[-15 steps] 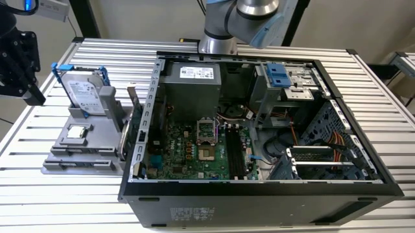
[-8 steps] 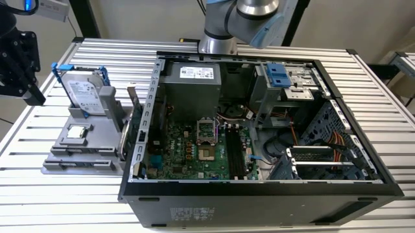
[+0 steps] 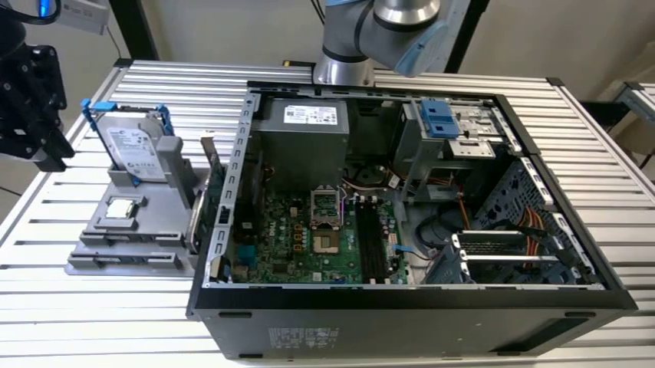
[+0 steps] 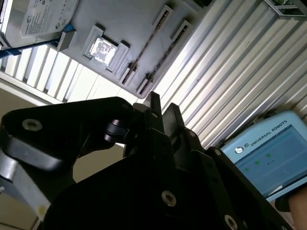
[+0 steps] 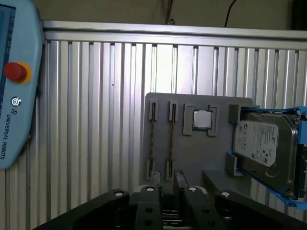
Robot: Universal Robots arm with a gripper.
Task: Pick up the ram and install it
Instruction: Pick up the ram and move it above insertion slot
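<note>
The ram [image 5: 152, 139] sat in its holder [image 5: 201, 158] on the desk [image 5: 96, 120], not yet picked up. The gripper [image 5: 167, 179] hovered nearby, fingers [image 5: 152, 191] open, empty.

1. The gripper [image 3: 46, 153], beside the gray tray [image 3: 153, 226], is cut by the exterior view's left edge.
2. The hard drive [image 5: 264, 143] on the tray is cropped in the first wrist view.
3. The tray's slots [image 5: 170, 139] carry thin strips, too slim to tell as the ram.

Tool [image 5: 168, 181] near gray holder [image 5: 192, 155]
</note>
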